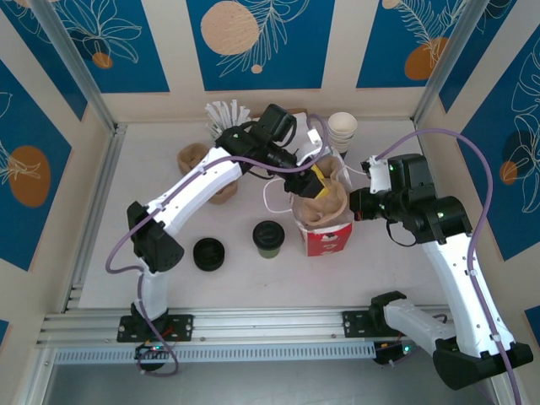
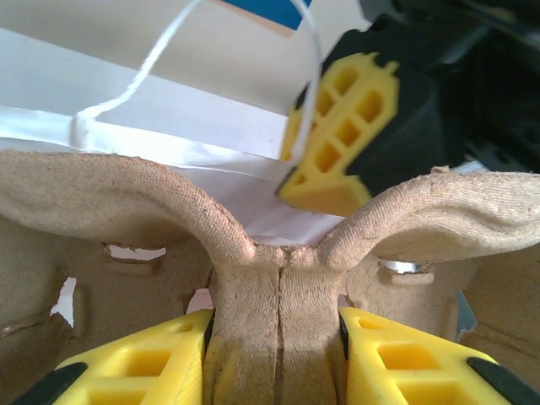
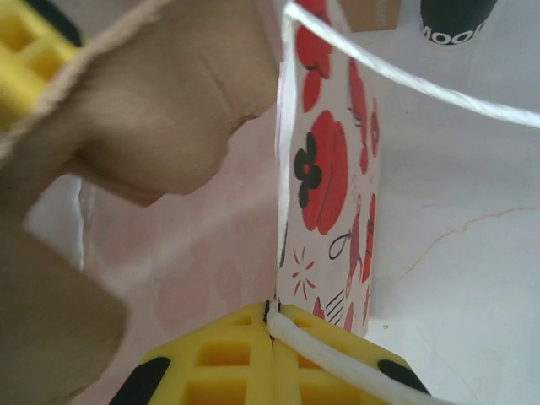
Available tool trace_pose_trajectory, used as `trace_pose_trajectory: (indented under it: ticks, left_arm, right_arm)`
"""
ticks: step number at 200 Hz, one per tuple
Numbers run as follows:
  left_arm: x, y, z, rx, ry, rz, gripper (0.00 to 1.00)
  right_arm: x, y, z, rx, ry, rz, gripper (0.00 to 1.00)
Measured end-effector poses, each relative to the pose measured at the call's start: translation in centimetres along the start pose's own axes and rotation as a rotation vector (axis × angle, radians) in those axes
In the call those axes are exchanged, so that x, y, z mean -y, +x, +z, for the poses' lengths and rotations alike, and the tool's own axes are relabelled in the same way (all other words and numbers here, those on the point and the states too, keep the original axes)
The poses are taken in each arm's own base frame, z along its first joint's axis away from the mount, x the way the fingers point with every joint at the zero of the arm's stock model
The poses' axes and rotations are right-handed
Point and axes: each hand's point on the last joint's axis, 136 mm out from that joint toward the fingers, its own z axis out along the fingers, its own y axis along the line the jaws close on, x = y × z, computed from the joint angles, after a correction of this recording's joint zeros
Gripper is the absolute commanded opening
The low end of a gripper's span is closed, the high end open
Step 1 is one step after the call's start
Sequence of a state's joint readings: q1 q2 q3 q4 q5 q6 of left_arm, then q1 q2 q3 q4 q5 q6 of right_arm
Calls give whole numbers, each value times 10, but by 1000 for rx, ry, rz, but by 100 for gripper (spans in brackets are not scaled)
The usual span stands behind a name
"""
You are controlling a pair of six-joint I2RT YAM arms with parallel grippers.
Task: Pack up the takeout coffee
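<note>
- The white bench [image 1: 245, 291] carries everything I can see from the top camera
- The red-and-white paper bag [image 1: 329, 239] with white string handles stands upright mid-bench with its mouth open
- A brown moulded-pulp cup carrier [image 1: 325, 207] sits in the bag's mouth, its top above the rim
- My left hand [image 2: 278, 354] is closing on the carrier's central ridge, a yellow finger on each side
- My right hand [image 3: 272, 354] is pinched closed on the bag's rim and one string handle
- The takeout coffee [image 1: 267, 238], a small olive-green paper cup with a round black lid, stands upright on the bench to the left of the bag, near it but apart, with neither hand touching it
</note>
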State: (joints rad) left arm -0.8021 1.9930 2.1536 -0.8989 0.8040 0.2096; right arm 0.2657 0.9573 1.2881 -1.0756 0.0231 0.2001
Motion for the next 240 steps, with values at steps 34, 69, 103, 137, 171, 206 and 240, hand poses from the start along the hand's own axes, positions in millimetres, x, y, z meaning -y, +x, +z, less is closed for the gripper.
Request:
trace_pose_trajectory:
  ticks: [34,69,103,137,171,206,240]
  left_arm:
    - [-16,16,11,-53,-34,-20,35]
    - [-27,25,16,-87,-71,-5,34]
    - [-31,31,20,-117,-100,21,34]
    - [-35,41,27,-153,-126,42,33]
    - [-41,52,32,-187,-154,40,32]
    - [-51,55,36,-191,-191,52,32]
    - [-59,58,40,-195,-222,54,31]
  right_arm:
    - [-6,5,0,-23,-36,-9,0]
    - [-11,7,0,-29,-63,-11,0]
    - [-14,7,0,-34,-86,-10,0]
    - [-14,10,1,-42,-97,3,0]
    - [-13,11,2,-47,-111,19,0]
    - [-12,12,5,-49,-122,37,0]
    - [-10,13,6,-52,-129,52,0]
